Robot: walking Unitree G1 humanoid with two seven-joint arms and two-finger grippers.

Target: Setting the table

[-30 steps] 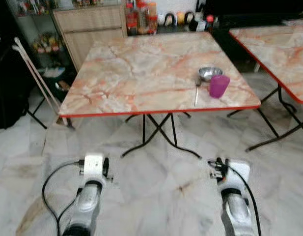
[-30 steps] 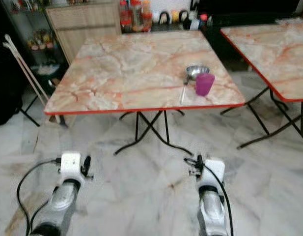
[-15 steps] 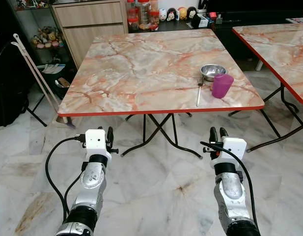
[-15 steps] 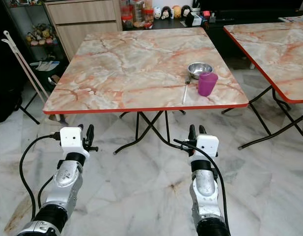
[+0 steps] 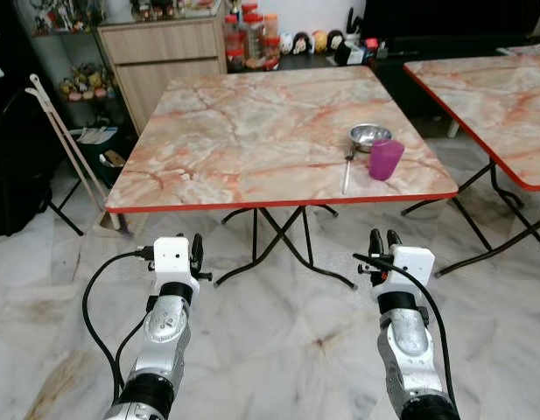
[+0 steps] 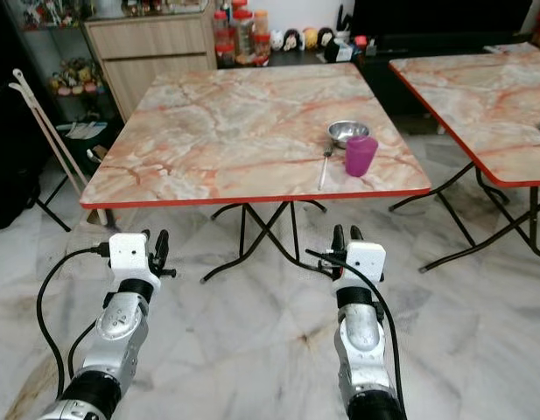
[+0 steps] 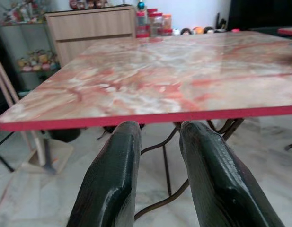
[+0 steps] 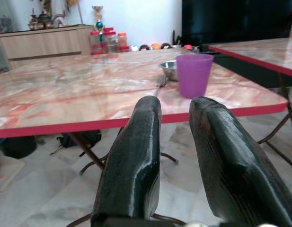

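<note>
A purple cup (image 5: 385, 159), a metal bowl (image 5: 369, 136) and a fork (image 5: 347, 169) sit together near the front right corner of the marble table (image 5: 252, 131), the bowl just behind the cup, the fork beside them. The left gripper (image 5: 196, 250) and right gripper (image 5: 382, 240) hover over the floor before the table's front edge, fingers slightly parted, gripping nothing.

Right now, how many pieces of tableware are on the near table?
3, grouped near its front right corner: a metal bowl, a purple cup just in front of it, and a fork lying left of the cup.
</note>
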